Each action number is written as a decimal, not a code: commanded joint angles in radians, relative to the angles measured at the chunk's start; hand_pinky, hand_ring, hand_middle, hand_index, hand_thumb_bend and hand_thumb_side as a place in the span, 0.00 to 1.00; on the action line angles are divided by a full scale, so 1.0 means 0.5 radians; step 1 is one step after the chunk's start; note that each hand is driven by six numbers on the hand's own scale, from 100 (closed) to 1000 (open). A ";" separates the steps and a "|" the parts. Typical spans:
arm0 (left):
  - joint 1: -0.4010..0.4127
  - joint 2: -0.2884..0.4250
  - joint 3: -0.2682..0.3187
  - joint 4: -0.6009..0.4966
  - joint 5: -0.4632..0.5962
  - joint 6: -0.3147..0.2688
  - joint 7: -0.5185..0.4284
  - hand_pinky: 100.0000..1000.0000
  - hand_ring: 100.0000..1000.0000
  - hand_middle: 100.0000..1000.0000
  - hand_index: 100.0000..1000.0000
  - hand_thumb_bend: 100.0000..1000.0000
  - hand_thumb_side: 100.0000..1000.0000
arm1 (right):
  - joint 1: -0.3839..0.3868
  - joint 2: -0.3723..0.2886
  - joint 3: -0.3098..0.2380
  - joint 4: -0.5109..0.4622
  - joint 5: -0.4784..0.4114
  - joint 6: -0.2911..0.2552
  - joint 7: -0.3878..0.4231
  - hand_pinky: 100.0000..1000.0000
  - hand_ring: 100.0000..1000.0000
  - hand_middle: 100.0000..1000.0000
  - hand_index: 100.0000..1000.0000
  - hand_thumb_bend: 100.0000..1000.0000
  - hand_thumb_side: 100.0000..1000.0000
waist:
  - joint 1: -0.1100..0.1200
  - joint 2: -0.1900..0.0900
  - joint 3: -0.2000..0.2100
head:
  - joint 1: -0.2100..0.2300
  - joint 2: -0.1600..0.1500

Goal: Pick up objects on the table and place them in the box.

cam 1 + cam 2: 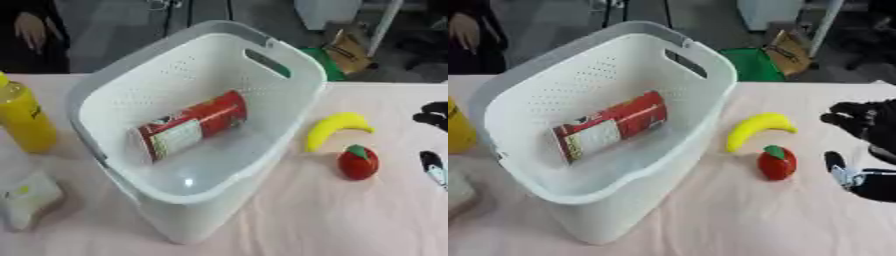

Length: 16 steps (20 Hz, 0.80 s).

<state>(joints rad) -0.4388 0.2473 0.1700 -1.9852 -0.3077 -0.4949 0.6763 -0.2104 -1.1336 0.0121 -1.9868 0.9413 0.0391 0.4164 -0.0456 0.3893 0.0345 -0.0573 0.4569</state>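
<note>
Your white perforated plastic basket (289, 107) stands in the middle of the pink tablecloth (350, 220), tilted toward you, with a handle slot cut in its far wall. Inside it lies one red cylindrical can with a white label (191, 125), on its side across the basket floor.

Right of the basket, on the cloth, you have one yellow curved banana (756, 128) and, just nearer you, one red tomato-like fruit with a green top (777, 162). The two sit close together but apart.

Your right hand (866, 121) comes in at the right edge, black, near the fruit and touching neither. Its fingers (837, 118) spread toward the banana with a thumb lower down, so the hand looks released and grasping nothing.

At the left edge stands one yellow plastic bottle (24, 120), and nearer you lies one white pouch (26, 197). Your left hand shows in neither view.
</note>
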 commanded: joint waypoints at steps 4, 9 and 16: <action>-0.016 0.040 -0.011 -0.030 0.015 -0.038 0.019 0.64 0.53 0.56 0.71 0.00 1.00 | -0.050 -0.137 0.026 -0.026 -0.211 0.088 0.165 0.72 0.81 0.91 1.00 0.00 0.90 | 0.004 -0.051 0.003 | -0.020 0.007; -0.018 0.034 -0.017 -0.030 0.024 -0.036 0.009 0.64 0.53 0.56 0.71 0.00 1.00 | -0.131 -0.139 0.066 -0.025 -0.402 0.189 0.137 0.72 0.79 0.85 1.00 0.00 0.99 | 0.008 -0.052 0.009 | -0.035 0.006; -0.026 0.024 -0.033 -0.030 0.044 -0.036 -0.013 0.64 0.53 0.56 0.71 0.00 1.00 | -0.307 -0.144 0.246 0.111 -0.624 0.415 0.092 0.73 0.79 0.84 0.99 0.00 1.00 | 0.004 -0.055 0.037 | -0.081 0.010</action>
<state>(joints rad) -0.4400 0.2469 0.1571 -1.9852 -0.2905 -0.4982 0.6629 -0.3515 -1.1654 0.1314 -1.9416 0.6500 0.2309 0.4664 -0.0445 0.3885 0.0532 -0.0913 0.4573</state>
